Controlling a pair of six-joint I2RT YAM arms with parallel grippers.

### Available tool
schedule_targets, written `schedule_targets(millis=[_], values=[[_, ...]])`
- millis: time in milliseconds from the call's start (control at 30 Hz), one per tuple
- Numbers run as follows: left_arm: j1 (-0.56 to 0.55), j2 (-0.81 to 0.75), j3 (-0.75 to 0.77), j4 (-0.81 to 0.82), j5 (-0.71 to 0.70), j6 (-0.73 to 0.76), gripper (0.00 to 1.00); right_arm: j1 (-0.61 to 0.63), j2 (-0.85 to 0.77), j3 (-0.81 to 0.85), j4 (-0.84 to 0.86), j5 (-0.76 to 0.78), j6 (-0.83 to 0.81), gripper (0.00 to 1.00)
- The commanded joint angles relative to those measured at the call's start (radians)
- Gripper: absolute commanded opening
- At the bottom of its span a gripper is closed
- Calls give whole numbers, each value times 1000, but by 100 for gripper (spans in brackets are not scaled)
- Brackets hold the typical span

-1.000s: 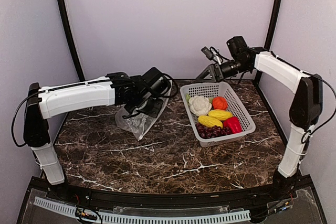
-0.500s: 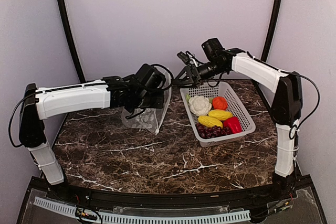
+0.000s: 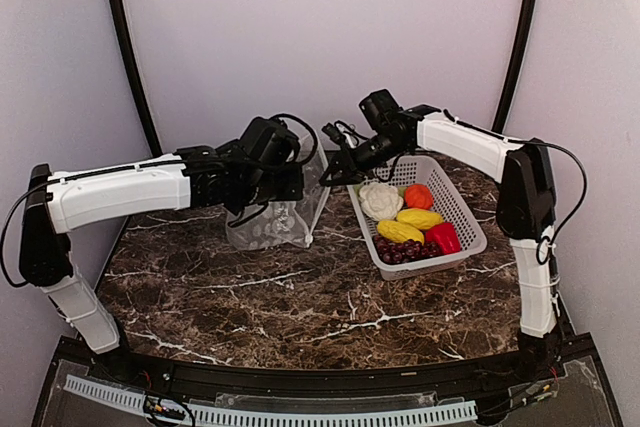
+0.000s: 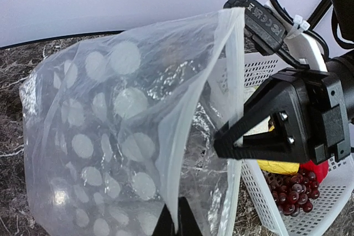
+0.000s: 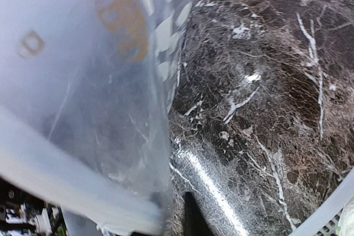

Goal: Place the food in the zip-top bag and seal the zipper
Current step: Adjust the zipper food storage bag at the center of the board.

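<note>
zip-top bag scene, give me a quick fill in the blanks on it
1. All the food lies in the white mesh ___.
2. The zip-top bag is printed with white ___.
3. The left end effector is shut on the zip-top ___.
4. The grapes are dark ___.
Missing: basket; dots; bag; purple

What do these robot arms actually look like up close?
The left arm and right arm have long white shells linked by black joints, with thin black cables looping along them. Each ends in a black tool; the right tool is blocky, with small screws, and a white zip tie binds its wiring.
</note>
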Motion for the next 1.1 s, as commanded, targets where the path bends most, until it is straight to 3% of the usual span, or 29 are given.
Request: schedule_targets(millis=[0,200,367,533,700,867,967,1033,1067], values=[[3,-75,-47,10,-24,-1,1,0,17,53,12,132,19,0],[4,-122,-83,-3,-46,5,1,-7,-2,82,-17,267,-17,0],[3,-108,-76,11,-20,20,1,-4,-13,70,-15,200,-47,0],[11,-96,-72,0,-6,32,1,-13,-49,78,-16,74,-84,11],[25,-103,-75,-27,9,62,1,-65,-129,109,-75,-36,-182,44],[33,-118,-95,-30,36,88,1,-161,-272,71,-83,-115,-246,66],[36,-124,-104,-31,41,102,1,-210,-331,143,-34,-161,-178,80],[38,-133,-105,-38,43,105,1,-222,-395,148,54,-140,-128,97],[38,-135,-107,-42,46,105,1,-222,-422,163,79,-106,-98,98]])
